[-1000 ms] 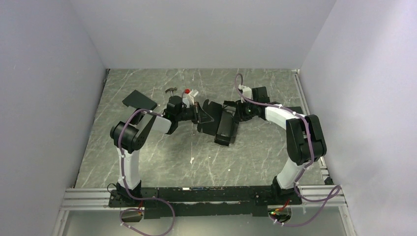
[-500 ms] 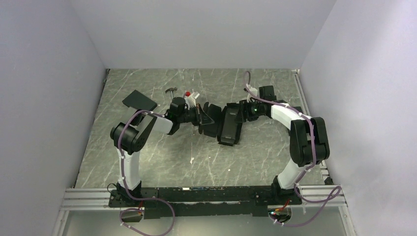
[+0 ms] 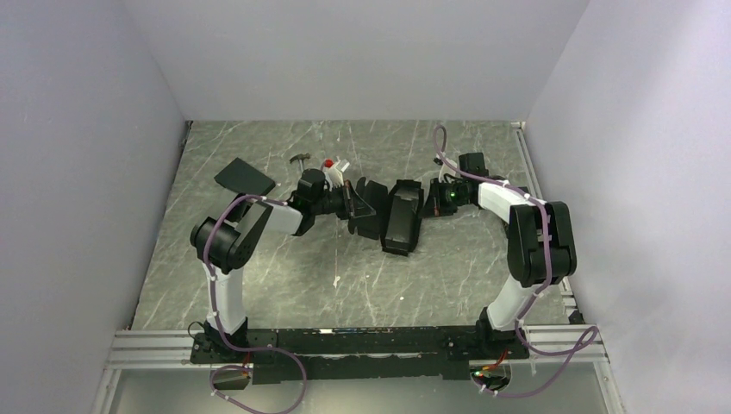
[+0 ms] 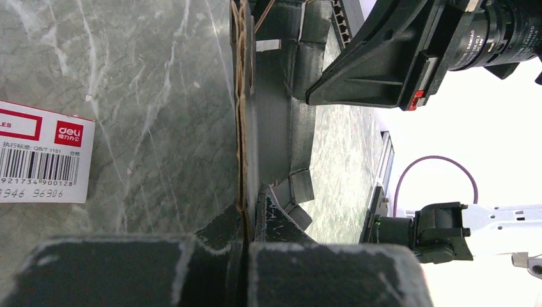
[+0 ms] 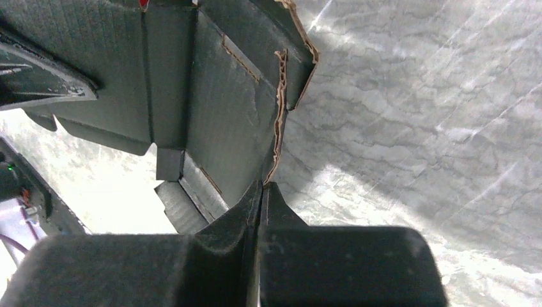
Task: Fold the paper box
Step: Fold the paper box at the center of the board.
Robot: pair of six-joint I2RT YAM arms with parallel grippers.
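Top external: grey-green marbled table (image 3: 284, 276), plain pale walls (image 3: 345, 52) on three sides, aluminium rail (image 3: 155, 345) along the near edge. The paper box (image 3: 398, 220) was mid-table toward the far side, partly folded with panels stood up, hanging between the two grippers. Couldn't tell if its lower edge touched the table.

Left gripper (image 3: 347, 203) was clamped on the box's left flap. In the left wrist view the corrugated edge ran straight into the seam between the closed fingers (image 4: 307, 275). Right gripper (image 3: 427, 197) was pinched shut too. In the right wrist view the torn cardboard edge ended right at the fingertip seam, so it gripped the box's right edge.

Versus a second before: the right arm (image 3: 534, 241) had shifted a little to the right, and its gripper had closed at the box's right edge. The long panel sat a bit further right and straighter front-to-back. The left arm (image 3: 233, 237) and its grip looked unchanged.

Around:
- A black slab (image 3: 244, 178) lay far left, well apart from the box.
- A small dark item (image 3: 300, 158) and a red-and-white item (image 3: 334, 164) lay just behind the left gripper.
- A white barcode label (image 4: 41, 160) showed beside the box in the left wrist view.
- The black right gripper (image 4: 383, 57) crowded that view's upper right, near the box's far side.
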